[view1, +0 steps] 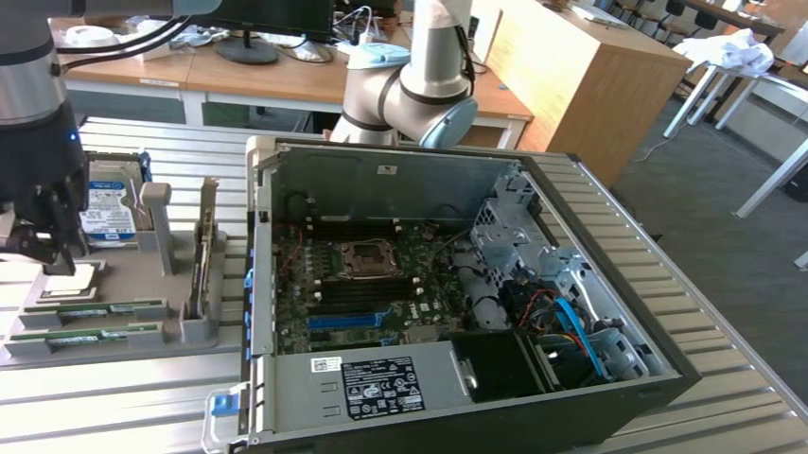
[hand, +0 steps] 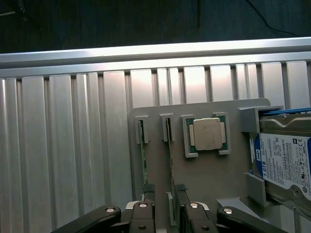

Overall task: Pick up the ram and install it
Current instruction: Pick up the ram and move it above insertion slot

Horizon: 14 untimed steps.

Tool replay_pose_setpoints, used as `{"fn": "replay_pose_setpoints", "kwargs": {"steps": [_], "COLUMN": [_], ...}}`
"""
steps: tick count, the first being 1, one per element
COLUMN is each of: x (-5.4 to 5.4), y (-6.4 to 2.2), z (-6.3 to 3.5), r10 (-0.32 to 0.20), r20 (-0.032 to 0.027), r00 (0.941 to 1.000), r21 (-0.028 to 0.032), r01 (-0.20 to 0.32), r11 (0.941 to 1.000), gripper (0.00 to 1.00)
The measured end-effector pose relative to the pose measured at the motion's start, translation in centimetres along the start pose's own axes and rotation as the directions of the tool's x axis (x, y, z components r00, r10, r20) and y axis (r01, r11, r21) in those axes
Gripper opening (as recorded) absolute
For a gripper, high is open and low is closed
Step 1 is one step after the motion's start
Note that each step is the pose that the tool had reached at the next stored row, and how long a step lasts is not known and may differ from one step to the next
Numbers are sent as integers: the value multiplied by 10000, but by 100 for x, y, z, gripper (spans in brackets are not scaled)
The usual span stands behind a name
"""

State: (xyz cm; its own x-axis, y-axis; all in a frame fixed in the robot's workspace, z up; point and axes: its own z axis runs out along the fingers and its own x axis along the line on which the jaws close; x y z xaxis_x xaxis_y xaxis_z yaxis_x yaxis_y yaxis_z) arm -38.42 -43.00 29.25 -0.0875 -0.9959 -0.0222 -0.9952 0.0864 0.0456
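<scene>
End effector (hand: 164, 190) hangs over the grey fixture (hand: 211, 179), jaws apart and empty. Ram (hand: 170, 160) stands edge-on in the fixture, apparently between the jaws. Pick-up step; grasping likely calls for centred descent.

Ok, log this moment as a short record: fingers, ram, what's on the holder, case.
arm: gripper above the grey holder, fingers open, holding nothing
ram: two ram sticks seated in the holder's slots, not lifted
other parts on holder: processor chip, hard drive
case: computer case open, motherboard exposed
</scene>
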Motion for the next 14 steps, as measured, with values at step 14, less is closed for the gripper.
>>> {"fn": "replay_pose_setpoints", "kwargs": {"steps": [14], "x": [2], "y": [-4], "z": [78], "r10": [0], "r20": [-1], "r00": [10000], "r21": [-1], "r01": [0], "r11": [10000], "gripper": [30]}}
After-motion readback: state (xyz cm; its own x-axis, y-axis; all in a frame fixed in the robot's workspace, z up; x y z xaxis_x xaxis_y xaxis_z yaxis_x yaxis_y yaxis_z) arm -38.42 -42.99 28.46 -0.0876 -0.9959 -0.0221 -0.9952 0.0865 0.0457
